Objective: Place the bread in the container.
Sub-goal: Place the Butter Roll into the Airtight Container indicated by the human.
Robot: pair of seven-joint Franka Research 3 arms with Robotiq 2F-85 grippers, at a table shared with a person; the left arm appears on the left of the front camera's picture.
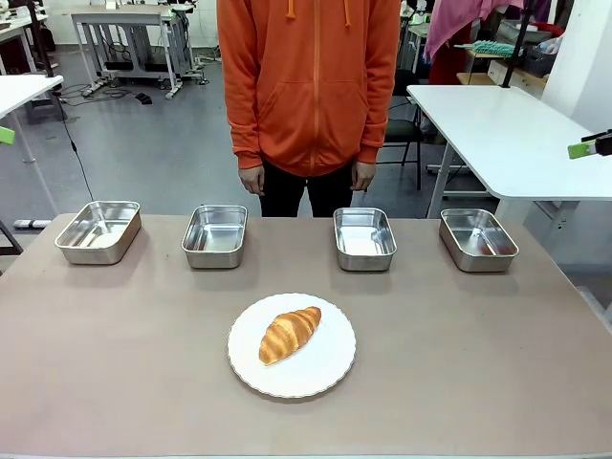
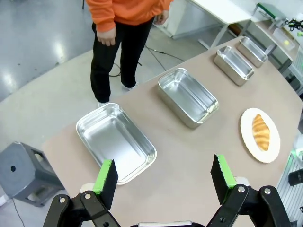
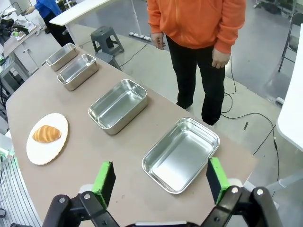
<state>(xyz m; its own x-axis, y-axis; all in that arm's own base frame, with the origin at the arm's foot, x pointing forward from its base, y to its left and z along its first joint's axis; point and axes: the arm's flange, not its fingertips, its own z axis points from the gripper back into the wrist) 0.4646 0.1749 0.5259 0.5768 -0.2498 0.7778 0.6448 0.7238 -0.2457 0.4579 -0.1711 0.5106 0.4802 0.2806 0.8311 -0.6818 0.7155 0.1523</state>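
Front view: bread lies on a white plate mid-table, uncovered; four empty steel containers line up beyond, before a person. Left wrist view: left gripper spread wide, empty, facing the left end container. Right wrist view: right gripper likewise agape, facing the right end container.

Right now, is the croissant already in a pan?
No, the croissant lies on the plate.

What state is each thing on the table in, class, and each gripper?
croissant: lying on the plate, untouched
plate: holding the croissant
far-left pan: empty
left-middle pan: empty
right-middle pan: empty
far-right pan: empty
left gripper: open, holding nothing
right gripper: open, holding nothing
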